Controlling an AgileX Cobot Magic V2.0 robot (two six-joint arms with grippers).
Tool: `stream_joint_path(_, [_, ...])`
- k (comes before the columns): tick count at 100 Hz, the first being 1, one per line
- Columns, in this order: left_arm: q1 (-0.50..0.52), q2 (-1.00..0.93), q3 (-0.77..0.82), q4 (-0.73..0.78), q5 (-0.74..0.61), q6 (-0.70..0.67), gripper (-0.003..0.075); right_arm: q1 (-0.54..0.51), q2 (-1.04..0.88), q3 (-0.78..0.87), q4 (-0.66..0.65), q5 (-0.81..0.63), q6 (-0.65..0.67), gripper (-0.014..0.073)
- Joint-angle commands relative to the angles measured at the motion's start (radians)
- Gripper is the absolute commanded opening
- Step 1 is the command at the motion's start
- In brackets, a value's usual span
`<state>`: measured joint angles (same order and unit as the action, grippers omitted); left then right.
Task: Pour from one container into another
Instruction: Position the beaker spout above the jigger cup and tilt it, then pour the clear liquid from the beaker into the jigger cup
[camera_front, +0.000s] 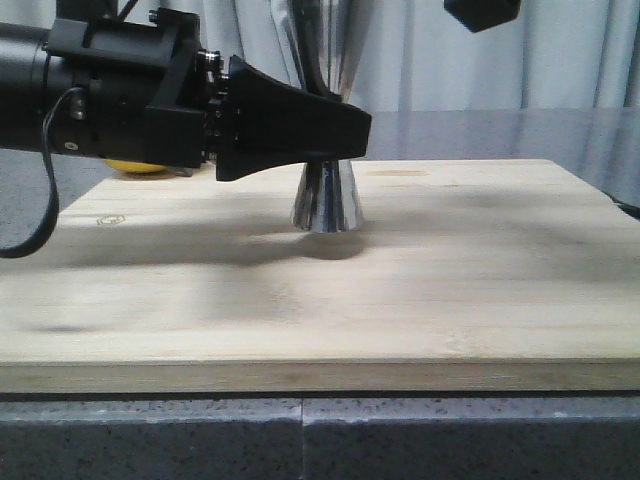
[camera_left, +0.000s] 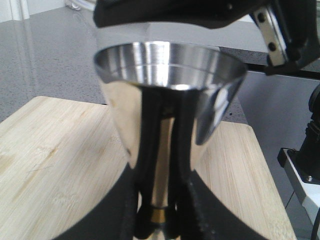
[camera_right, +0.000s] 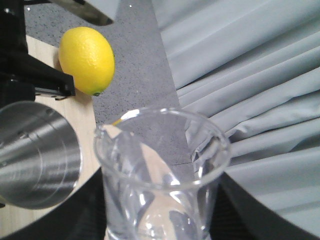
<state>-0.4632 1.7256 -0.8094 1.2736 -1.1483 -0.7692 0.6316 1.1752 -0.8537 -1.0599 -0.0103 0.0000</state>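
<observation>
Pre-pour: left fingers (camera_left: 160, 210) clamp jigger (camera_front: 327, 195) at its waist on the board (camera_front: 480, 290); right fingers hold beaker (camera_right: 160, 175) beside it. Next: tip the beaker over the jigger's mouth.

The left gripper (camera_front: 350, 130) hides the jigger's (camera_front: 326, 200) waist in front view, and the beaker's (camera_right: 160, 170) base is cut off.

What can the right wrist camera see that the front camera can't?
Only the right wrist view shows the clear glass beaker. Only the front view shows the left gripper reaching across the jigger's middle and most of the wooden board. Both show the steel jigger and the yellow lemon.
</observation>
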Motion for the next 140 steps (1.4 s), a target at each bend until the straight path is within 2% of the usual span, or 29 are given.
stream_joint_path(1, [-0.007, -0.049, -0.023, -0.039, -0.214, -0.01, -0.0019, 0.001, -0.031, -0.037, -0.016, -0.041, 0.0, 0.0289])
stream_joint_path(140, [-0.007, -0.049, -0.023, -0.039, -0.214, -0.01, -0.0019, 0.001, -0.031, -0.037, -0.154, -0.041, 0.0, 0.0289])
